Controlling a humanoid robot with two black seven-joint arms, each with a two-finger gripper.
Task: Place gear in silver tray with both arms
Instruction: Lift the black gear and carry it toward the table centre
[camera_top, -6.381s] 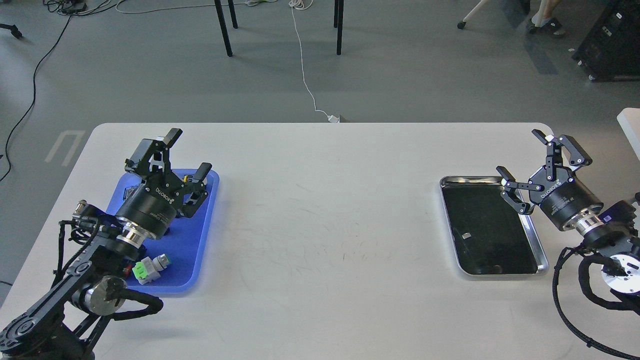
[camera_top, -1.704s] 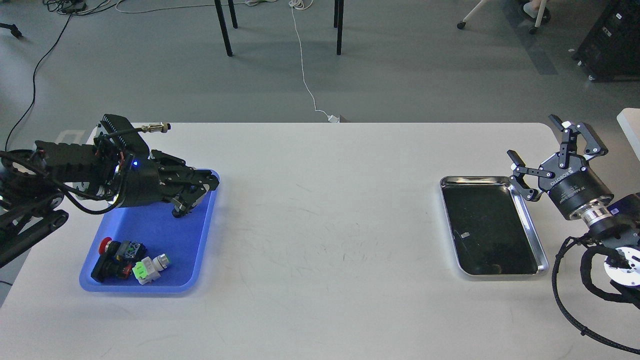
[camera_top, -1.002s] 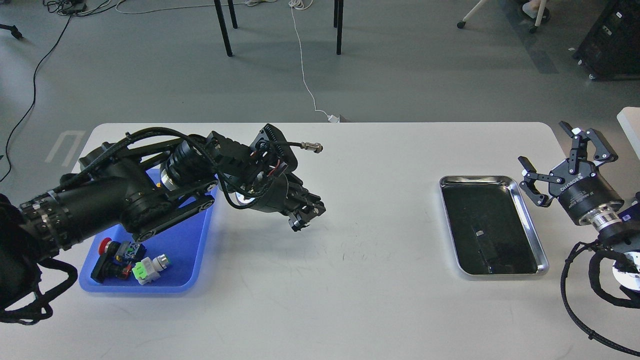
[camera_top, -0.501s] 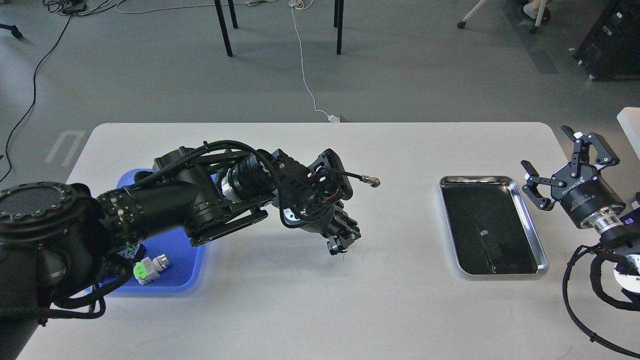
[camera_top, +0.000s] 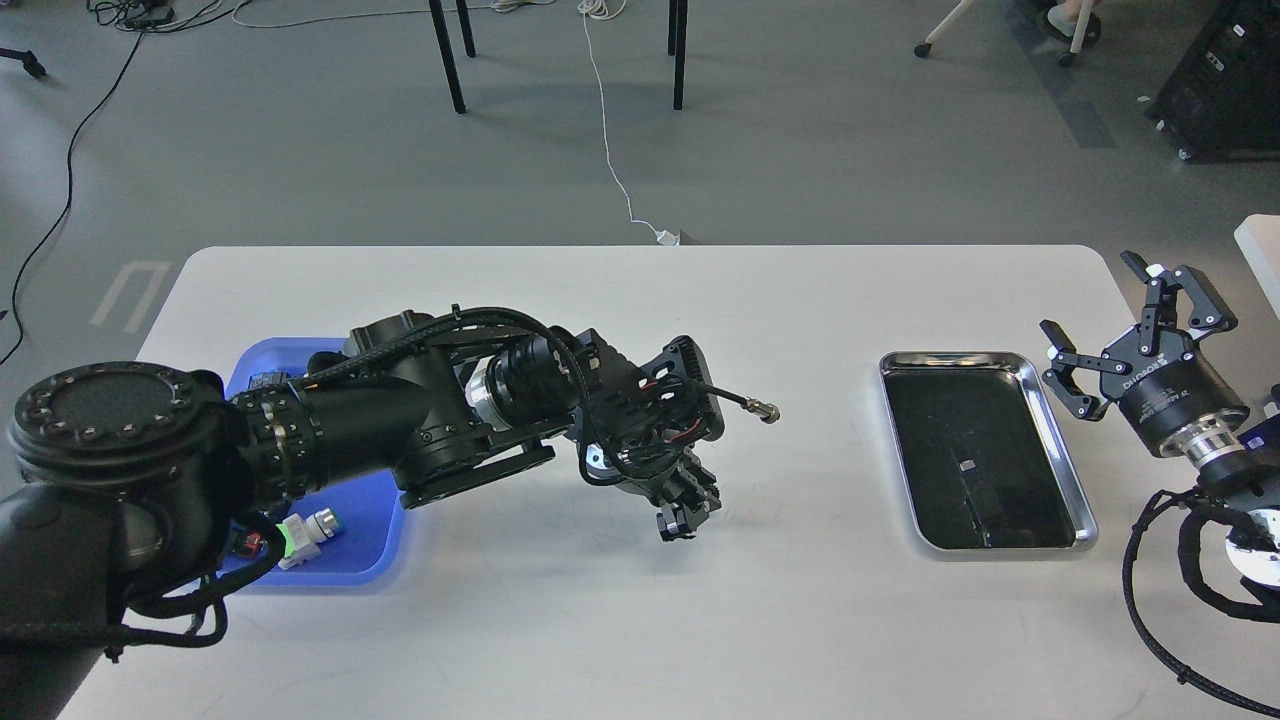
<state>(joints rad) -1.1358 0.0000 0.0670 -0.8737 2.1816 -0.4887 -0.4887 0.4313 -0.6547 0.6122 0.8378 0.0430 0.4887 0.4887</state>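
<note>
- Gear: a small dark part shows at the tip of the left gripper (camera_top: 680, 522), over the bare table (camera_top: 620, 620), well short of the silver tray (camera_top: 1083, 520). It is too small and dark to confirm as the gear, or to make out teeth or a bore.
- Left gripper: points down toward the table. Its fingers are seen end-on and dark, and they are drawn together, not spread.
- Right gripper (camera_top: 1110, 330): fingers spread wide, nothing between them. It sits just beyond the tray's right rim, apart from it.
- Silver tray: bottom dark and mirror-like, with no part in it. Placement is not yet done.
- Blue tray (camera_top: 360, 560): far from the silver tray, beneath the left arm. It holds a green and white part (camera_top: 300, 535); the arm hides much of the rest.
- Handling, as judged: a gear this small is likely light, stiff and smooth, and so apt to slip or roll on the polished tray bottom. Hold is best taken across the two flat faces or across the rim, and the release made low over the tray.
- Risk, as judged: a drop from height could bounce the part over the low rim.
</note>
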